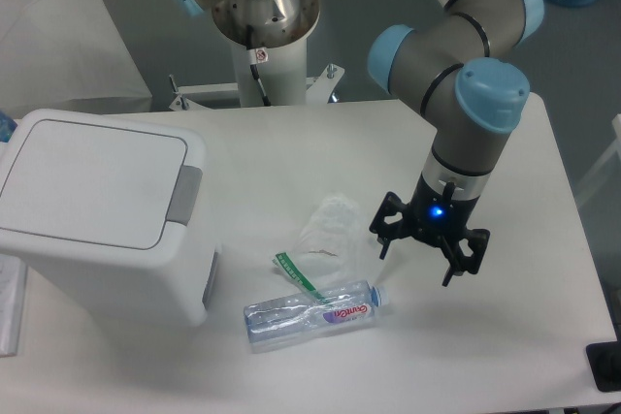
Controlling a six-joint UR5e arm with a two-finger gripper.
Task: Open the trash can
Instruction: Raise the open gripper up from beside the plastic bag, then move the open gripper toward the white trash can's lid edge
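The trash can point(97, 210) is a large white boxy bin at the left of the table, its flat white lid point(92, 176) down and closed. A grey push-button strip point(184, 194) sits on its right rim. My gripper point(419, 261) hangs over the table's right half, well to the right of the bin and apart from it. Its black fingers point(385, 239) are spread open and hold nothing. A blue light glows on its wrist.
A clear plastic bottle point(310, 313) with a blue cap lies on its side in front of the gripper. A crumpled clear plastic bag point(325, 235) with a green strip lies beside it. The arm's base point(262, 16) stands at the back.
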